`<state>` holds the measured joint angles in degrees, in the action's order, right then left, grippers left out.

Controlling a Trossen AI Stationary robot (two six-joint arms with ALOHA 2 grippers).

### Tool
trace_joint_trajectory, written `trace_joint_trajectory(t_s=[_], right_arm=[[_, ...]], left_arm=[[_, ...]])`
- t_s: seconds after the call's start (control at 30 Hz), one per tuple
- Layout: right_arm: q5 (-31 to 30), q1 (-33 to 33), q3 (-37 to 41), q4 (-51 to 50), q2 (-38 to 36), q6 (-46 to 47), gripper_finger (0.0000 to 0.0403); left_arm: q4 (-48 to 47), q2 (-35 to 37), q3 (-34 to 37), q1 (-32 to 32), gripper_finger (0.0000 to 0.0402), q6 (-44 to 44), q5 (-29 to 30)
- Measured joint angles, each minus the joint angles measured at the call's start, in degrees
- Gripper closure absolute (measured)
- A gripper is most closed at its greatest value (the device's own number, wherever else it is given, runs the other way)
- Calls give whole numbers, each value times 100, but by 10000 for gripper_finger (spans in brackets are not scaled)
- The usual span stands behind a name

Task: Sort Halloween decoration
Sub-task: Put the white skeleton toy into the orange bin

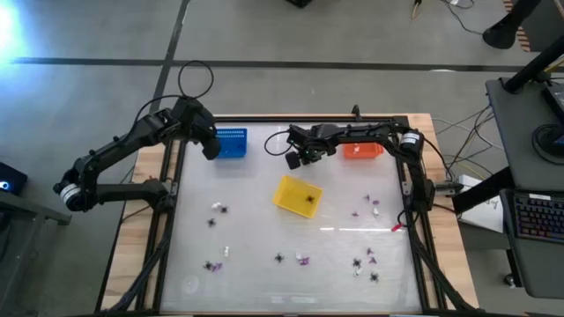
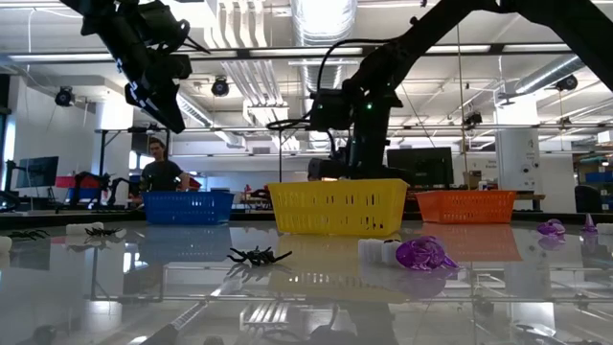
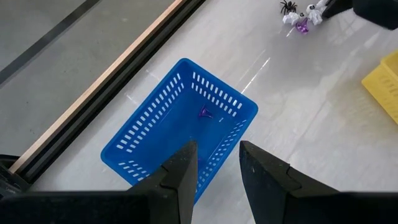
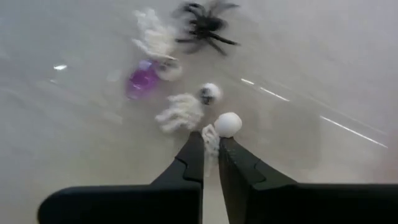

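Observation:
The Halloween decoration lies scattered over the glass table as tiny black spiders, purple bits and white bits. One cluster (image 4: 180, 74) lies between the blue basket (image 1: 231, 143) and the orange basket (image 1: 361, 151). My right gripper (image 4: 210, 140) points steeply down at that cluster, shut on a white piece. My left gripper (image 3: 217, 152) hangs open above the blue basket (image 3: 180, 124) with nothing between its fingers. One purple bit (image 3: 205, 113) lies on that basket's floor. A black spider (image 1: 310, 200) lies in the yellow basket (image 1: 297, 195). My right gripper pinches a small white piece (image 4: 211, 134) between its two fingertips, coming from above and pointing steeply down. The piece's round white end (image 4: 228, 124) sticks out past the tips. I cannot tell whether the piece is still on the table.
More pieces lie toward the table's near edge (image 1: 211, 264) (image 1: 302, 261) (image 1: 361, 264) and at the right (image 1: 374, 204). A wooden frame (image 1: 423, 158) borders the table. In the low view a purple bit (image 2: 426, 254) and a spider (image 2: 259, 256) lie close to the camera.

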<state>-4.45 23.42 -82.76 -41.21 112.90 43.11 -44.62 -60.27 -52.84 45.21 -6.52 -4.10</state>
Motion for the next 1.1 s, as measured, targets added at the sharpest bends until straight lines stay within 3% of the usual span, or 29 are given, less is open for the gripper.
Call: trace_joint_trajectory(t_s=[0.5, 0.7, 1.1], right_arm=[[-908, 200, -11, -1582, -1262, -59, 392], [-924, 590, -11, -2572, -1488, -352, 392], [-806, 1245, 35, -3099, -1537, -971, 391]], left_arm=[[2, 0, 1, 0, 299, -48, 1], [2, 0, 2, -2, 299, -178, 2], [1, 0, 2, -1, 299, -179, 4]])
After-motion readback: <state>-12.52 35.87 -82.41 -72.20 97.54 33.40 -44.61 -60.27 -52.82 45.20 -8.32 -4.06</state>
